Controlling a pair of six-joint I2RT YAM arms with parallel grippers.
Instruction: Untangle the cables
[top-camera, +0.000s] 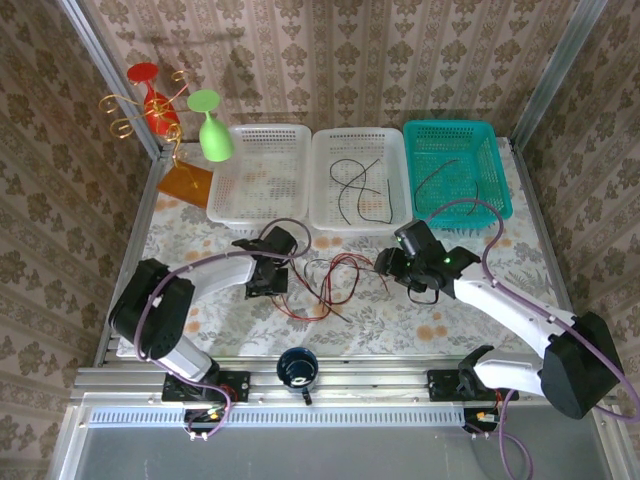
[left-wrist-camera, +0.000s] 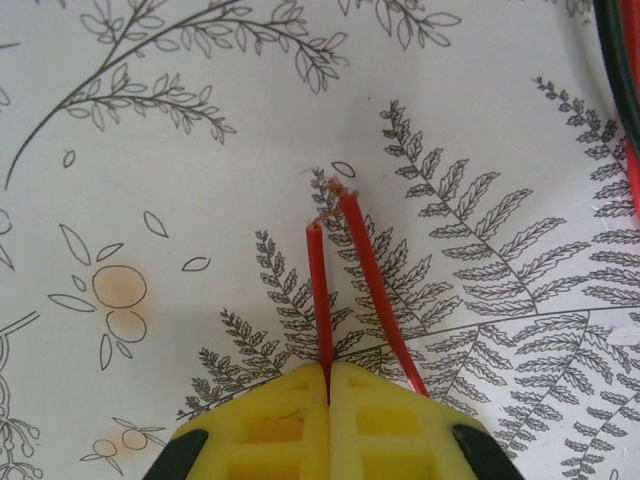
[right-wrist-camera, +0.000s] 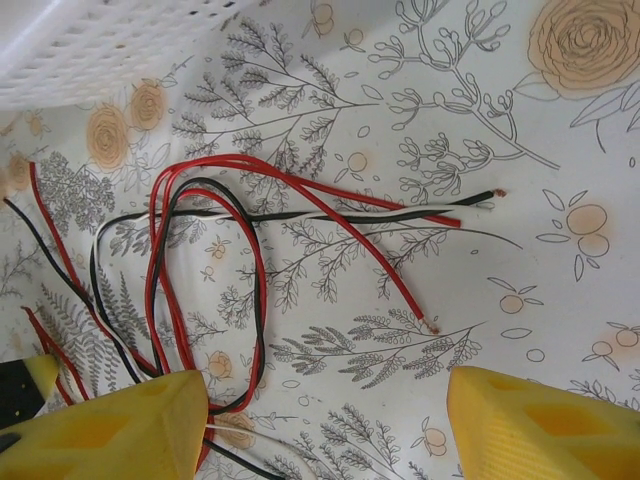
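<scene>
Floral-clothed tabletop (top-camera: 200, 228): toward the near edge's middle, the left gripper (left-wrist-camera: 328, 378) pinches a red wire (left-wrist-camera: 318, 290) and the right gripper (right-wrist-camera: 325, 410) hangs spread over the tangled cables (right-wrist-camera: 205, 250). Likely mid-separation: next, draw that strand clear. A white basket (top-camera: 360, 227) at the far edge holds loose strands.

baskets (top-camera: 360, 133) lining far side, mug (top-camera: 297, 366) at near edge (cables (top-camera: 335, 275) between)

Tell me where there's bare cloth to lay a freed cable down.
Bare cloth: left, between the left white basket and the left arm; right, between the teal basket and the right arm. Crowded: the centre, where the cable tangle lies between the left gripper, shut on a red cable, and the open right gripper; mug at the near edge.
</scene>
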